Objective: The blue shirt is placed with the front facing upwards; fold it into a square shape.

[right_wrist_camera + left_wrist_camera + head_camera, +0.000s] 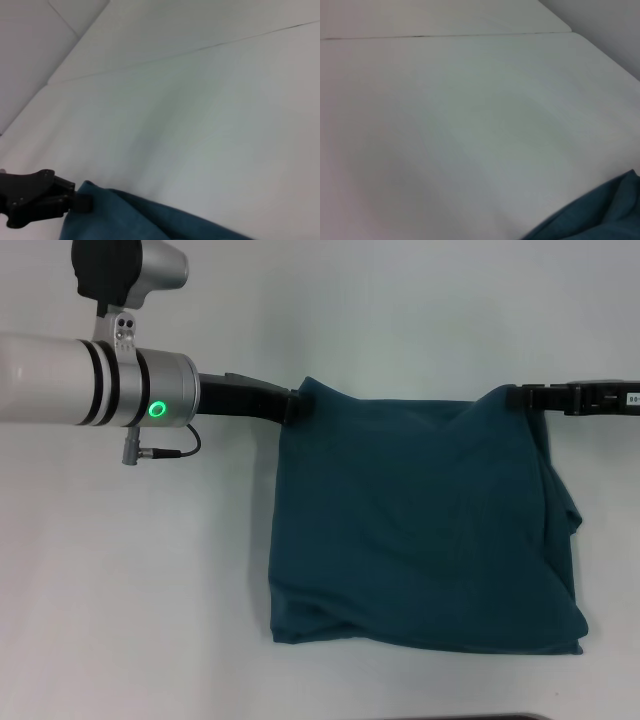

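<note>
The blue shirt [420,530] is a dark teal, roughly square folded bundle on the white table [120,590], with plain cloth facing up and no lettering or collar showing. My left gripper [295,406] is shut on its far left corner. My right gripper [520,397] is part open at its far right corner. The far edge stretches between them, sagging a little. A bit of the shirt shows in the left wrist view [600,215]. In the right wrist view the shirt [130,220] shows with my left gripper [82,202] pinching its corner.
The shirt's right edge [565,540] is bunched in loose folds and its near left corner [300,625] is wrinkled. A seam between table tops [445,35] runs behind the work area. A dark strip [520,717] lies at the table's near edge.
</note>
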Available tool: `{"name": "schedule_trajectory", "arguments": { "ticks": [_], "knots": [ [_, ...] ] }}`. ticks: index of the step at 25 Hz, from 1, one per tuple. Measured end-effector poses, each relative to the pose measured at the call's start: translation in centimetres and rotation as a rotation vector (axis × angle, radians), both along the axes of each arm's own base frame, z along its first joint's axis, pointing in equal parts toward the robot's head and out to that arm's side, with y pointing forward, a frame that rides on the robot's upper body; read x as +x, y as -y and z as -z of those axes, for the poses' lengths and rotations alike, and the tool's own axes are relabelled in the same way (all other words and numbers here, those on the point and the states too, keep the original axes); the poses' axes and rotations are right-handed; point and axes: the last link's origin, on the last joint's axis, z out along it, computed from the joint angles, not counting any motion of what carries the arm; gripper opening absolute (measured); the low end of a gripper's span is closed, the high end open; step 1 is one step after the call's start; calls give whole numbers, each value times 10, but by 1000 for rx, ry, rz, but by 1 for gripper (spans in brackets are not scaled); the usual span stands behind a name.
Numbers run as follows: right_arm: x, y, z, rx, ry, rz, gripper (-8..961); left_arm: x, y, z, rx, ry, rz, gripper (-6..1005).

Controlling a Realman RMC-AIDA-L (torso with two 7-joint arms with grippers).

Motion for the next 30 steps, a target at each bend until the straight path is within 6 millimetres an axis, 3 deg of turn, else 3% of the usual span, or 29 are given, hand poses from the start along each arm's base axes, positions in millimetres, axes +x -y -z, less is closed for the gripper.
{"name": "schedule_trajectory", "arguments": {
  "ticks": [17,22,30],
  "knots": [
    [-3,0,10,-15,1,-7,365,0,0,0,-1,0,0,48],
    [-1,2,12,-24,12,-7,202,0,0,-1,1,0,0,71],
    [5,5,6,-3,10,14,81,-3,-1,-3,6,-1,-5,107]
  ]
}}
